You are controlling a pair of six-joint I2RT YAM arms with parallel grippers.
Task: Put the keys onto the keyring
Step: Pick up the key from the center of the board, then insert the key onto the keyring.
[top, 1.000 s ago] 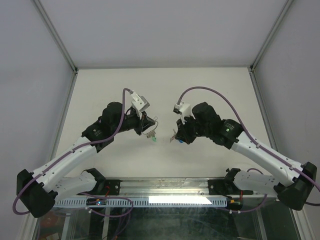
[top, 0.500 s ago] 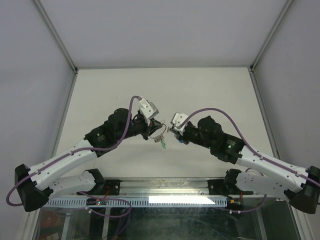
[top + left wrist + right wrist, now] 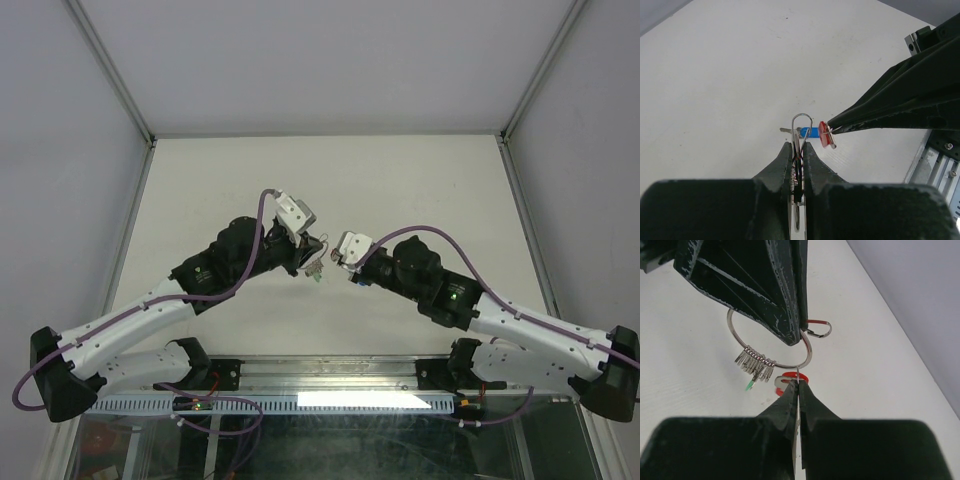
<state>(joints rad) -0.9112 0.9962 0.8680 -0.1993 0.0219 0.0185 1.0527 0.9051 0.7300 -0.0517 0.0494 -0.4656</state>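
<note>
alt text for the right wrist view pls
The right gripper, its fingers shut on the red key, holds it at the lower edge of the keyring. The left gripper clamps the ring from above; plain metal tags and a green key tip hang at its lower left.

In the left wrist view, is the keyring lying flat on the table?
No, the keyring is clamped in the left gripper, and its wire loop sticks out past the tips.
</note>
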